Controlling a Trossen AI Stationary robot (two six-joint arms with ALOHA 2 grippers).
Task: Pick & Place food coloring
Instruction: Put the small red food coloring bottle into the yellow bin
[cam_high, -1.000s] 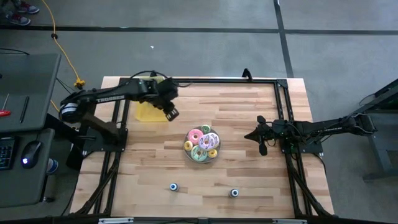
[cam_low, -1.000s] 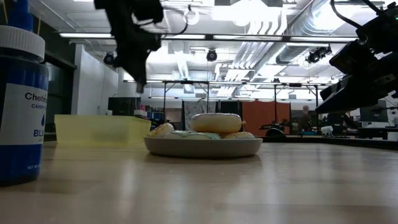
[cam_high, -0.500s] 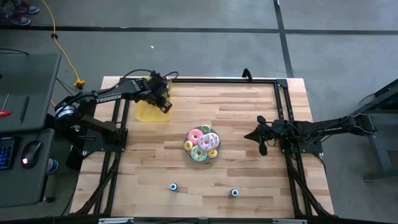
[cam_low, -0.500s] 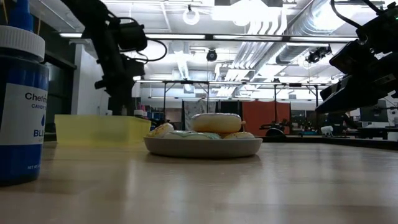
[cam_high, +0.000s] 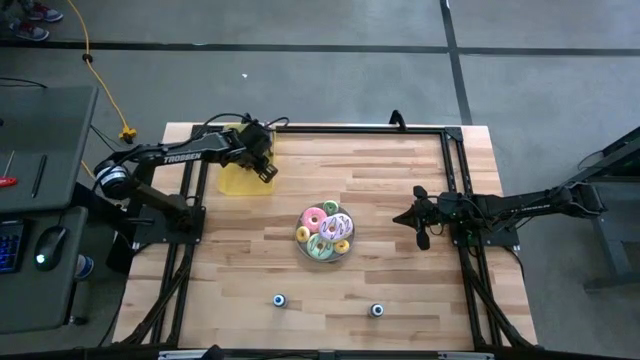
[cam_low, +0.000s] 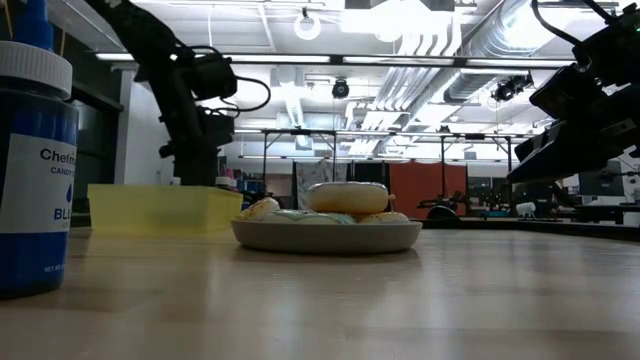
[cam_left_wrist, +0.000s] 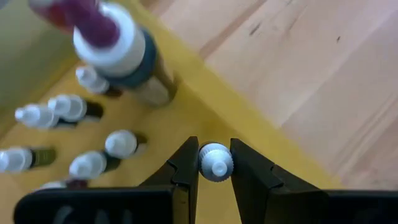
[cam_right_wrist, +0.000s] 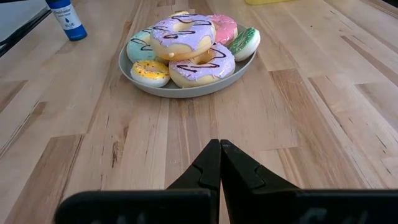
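A yellow bin (cam_high: 238, 178) stands at the table's far left and holds several small food coloring bottles (cam_left_wrist: 81, 109) with white caps, plus a bigger one (cam_left_wrist: 115, 43). My left gripper (cam_high: 264, 169) reaches down over the bin's right wall and is shut on one small food coloring bottle (cam_left_wrist: 215, 163). In the low view its fingertips are hidden behind the bin (cam_low: 165, 208). My right gripper (cam_right_wrist: 219, 163) is shut on nothing at the table's right side (cam_high: 402, 218), pointing at the plate of doughnuts. My left gripper pinches the small bottle just below its white cap (cam_left_wrist: 215, 162) between its two fingers (cam_left_wrist: 186, 168). The fingers slant down from above over the bin's right wall. I look onto the cap end on, so the bottle's body and what is under it stay hidden.
A grey plate of frosted doughnuts (cam_high: 325, 235) sits mid-table. Two small bottles (cam_high: 281, 300) (cam_high: 376, 310) stand near the table's front edge; one of them, blue (cam_low: 30, 150), is close to the low camera. Bare wood lies between the plate and the bin.
My left gripper has sunk toward the yellow bin and shifted toward the table's far left, from right of the bin to over its right wall, tipping more steeply down. Its fingertips have dropped behind the bin wall in the low view.
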